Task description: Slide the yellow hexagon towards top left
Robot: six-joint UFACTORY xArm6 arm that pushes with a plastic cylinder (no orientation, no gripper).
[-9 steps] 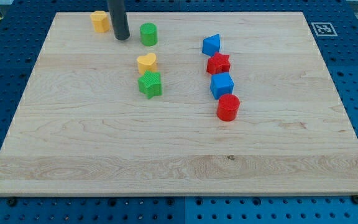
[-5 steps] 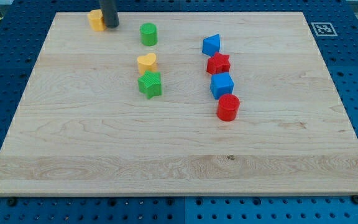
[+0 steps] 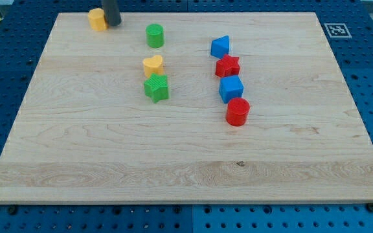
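Observation:
The yellow hexagon (image 3: 96, 19) sits near the board's top left corner, close to the top edge. My dark rod comes down from the view's top just right of it, and my tip (image 3: 113, 23) rests against the hexagon's right side. A yellow heart (image 3: 152, 65) lies lower, near the board's middle left.
A green cylinder (image 3: 154, 35) stands right of my tip. A green star (image 3: 156, 87) lies below the yellow heart. A column on the right holds a blue block (image 3: 220, 46), a red star (image 3: 227, 66), a blue cube (image 3: 230, 88) and a red cylinder (image 3: 237, 111). The wooden board (image 3: 186, 162) has blue pegboard around it.
My tip moved to the left from between the green cylinder and the yellow hexagon to the hexagon. The hexagon shifted a little left and toward the board's top edge.

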